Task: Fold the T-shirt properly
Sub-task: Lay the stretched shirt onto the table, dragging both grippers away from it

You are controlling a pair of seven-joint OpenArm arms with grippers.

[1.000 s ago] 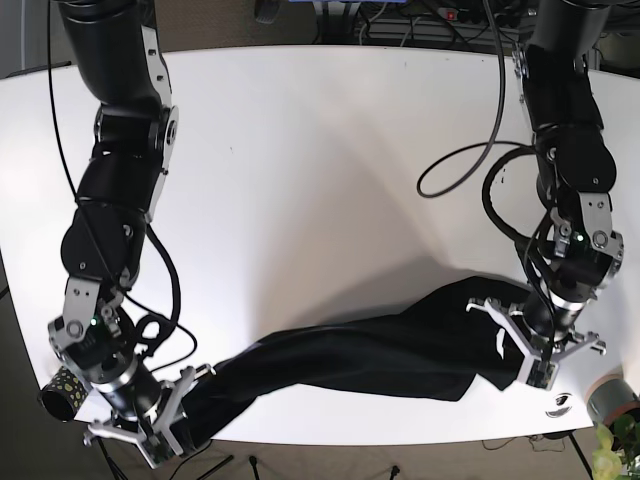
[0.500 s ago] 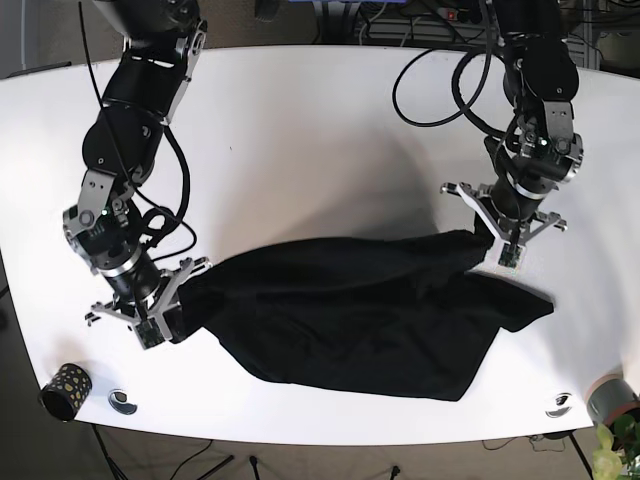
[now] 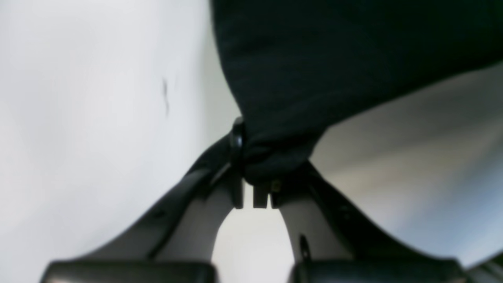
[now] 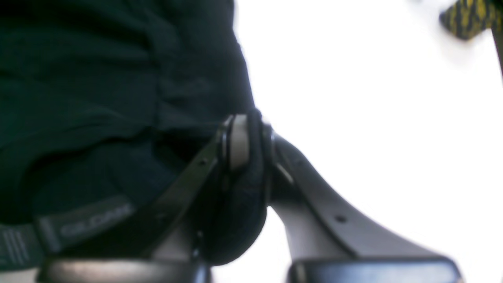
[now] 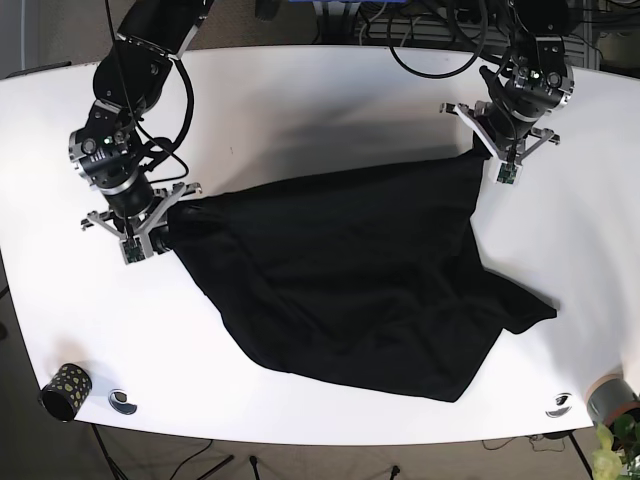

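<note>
Item: black T-shirt (image 5: 360,270), spread loosely on the white table (image 5: 300,110). It lay between the two arms, its top edge stretched taut along a line from one gripper to the other and rising slightly toward the left arm's side. The rest of the cloth hung away from that line toward the near table edge in an uneven, wrinkled sheet, with one corner trailing out on the left arm's side.

Left gripper (image 5: 497,152): jaws closed on a bunched corner of the T-shirt, confirmed in the left wrist view, where dark fabric was pinched between the fingertips (image 3: 255,165).

Right gripper (image 5: 148,230): jaws closed on the opposite end, a wad of cloth clamped between them in the right wrist view (image 4: 245,157), with a grey neck label (image 4: 74,228) showing close beside.

Relation: the garment lay wholly on the near side of both sets of jaws, each arm holding its own end. Neither was nearer the bulk.

Change: a second earlier both grippers had been high over the near edge with the shirt roped into a narrow band. Since then they had drawn it far up the table, and it had opened into a broad sheet.

Also present: a patterned cup (image 5: 63,390), near corner.
</note>
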